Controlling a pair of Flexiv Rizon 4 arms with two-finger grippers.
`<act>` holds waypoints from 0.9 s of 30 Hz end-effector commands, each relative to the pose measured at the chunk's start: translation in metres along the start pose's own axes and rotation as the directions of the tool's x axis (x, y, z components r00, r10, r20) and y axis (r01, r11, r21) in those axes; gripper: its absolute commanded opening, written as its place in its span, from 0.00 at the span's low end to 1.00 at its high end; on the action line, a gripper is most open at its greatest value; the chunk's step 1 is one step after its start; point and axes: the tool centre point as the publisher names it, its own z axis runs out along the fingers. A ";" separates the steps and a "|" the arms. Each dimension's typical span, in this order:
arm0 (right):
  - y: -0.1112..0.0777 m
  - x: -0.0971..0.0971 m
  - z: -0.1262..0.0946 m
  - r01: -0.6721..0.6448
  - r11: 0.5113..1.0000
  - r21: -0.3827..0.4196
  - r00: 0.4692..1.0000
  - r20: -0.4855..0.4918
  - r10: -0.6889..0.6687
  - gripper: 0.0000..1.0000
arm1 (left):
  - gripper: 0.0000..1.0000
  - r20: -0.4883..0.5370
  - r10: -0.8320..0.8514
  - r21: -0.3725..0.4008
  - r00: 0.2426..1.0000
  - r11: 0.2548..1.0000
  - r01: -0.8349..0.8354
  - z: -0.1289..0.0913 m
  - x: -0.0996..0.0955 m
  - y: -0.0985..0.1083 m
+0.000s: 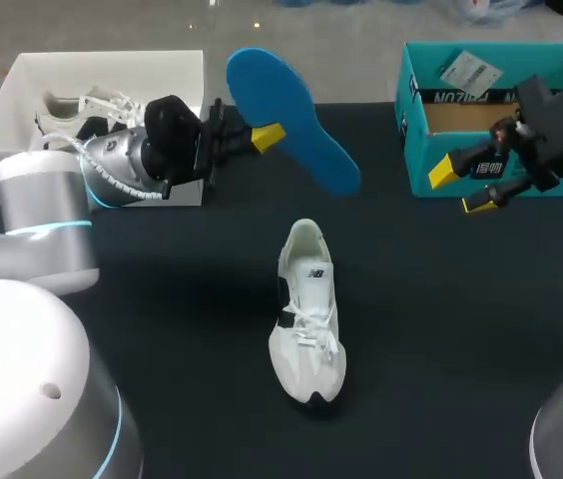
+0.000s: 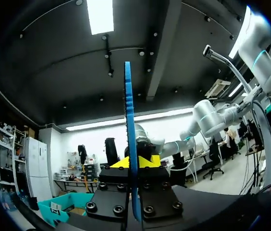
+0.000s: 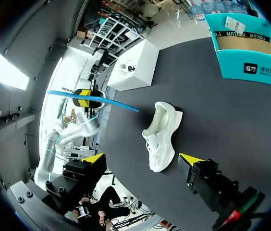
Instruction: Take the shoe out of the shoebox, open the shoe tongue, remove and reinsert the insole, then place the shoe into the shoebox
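A white sneaker point(image 1: 307, 314) lies on its sole in the middle of the dark table, toe toward the near edge. My left gripper point(image 1: 267, 137) is shut on the blue insole point(image 1: 291, 120) and holds it in the air behind the sneaker. In the left wrist view the insole point(image 2: 130, 144) shows edge-on, clamped between the yellow tips of the left gripper point(image 2: 133, 162). My right gripper point(image 1: 461, 188) stands open and empty in front of the open teal shoebox point(image 1: 413, 160). From the right wrist, the sneaker point(image 3: 162, 134) lies ahead of the open right gripper point(image 3: 142, 159), the insole point(image 3: 94, 100) beyond it.
A white box point(image 1: 112, 65) at the back left holds another pale shoe point(image 1: 82, 110), partly hidden by my left arm. The teal shoebox point(image 3: 260, 72) stands at the back right, the white box point(image 3: 138, 67) across the table from it.
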 end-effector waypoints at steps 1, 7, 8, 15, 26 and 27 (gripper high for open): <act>0.000 0.000 0.001 0.000 1.000 -0.001 1.000 0.000 0.000 1.00 | 0.00 0.140 -0.663 -0.268 0.736 0.690 0.673 -0.004 0.009 -0.015; 0.000 0.000 0.001 0.000 1.000 -0.001 1.000 0.000 0.000 1.00 | 0.00 0.143 -0.796 -0.387 0.588 0.502 0.774 -0.015 0.016 -0.004; 0.000 0.000 0.001 0.000 1.000 -0.001 1.000 0.000 0.000 1.00 | 0.00 0.143 -0.796 -0.387 0.588 0.502 0.774 -0.015 0.016 -0.004; 0.000 0.000 0.001 0.000 1.000 -0.001 1.000 0.000 0.000 1.00 | 0.00 0.143 -0.796 -0.387 0.588 0.502 0.774 -0.015 0.016 -0.004; 0.000 0.000 0.001 0.000 1.000 -0.001 1.000 0.000 0.000 1.00 | 0.00 0.143 -0.796 -0.387 0.588 0.502 0.774 -0.015 0.016 -0.004; 0.000 0.000 0.001 0.000 1.000 -0.001 1.000 0.000 0.000 1.00 | 0.00 0.132 -0.859 -0.342 0.495 0.429 0.836 -0.015 0.013 0.000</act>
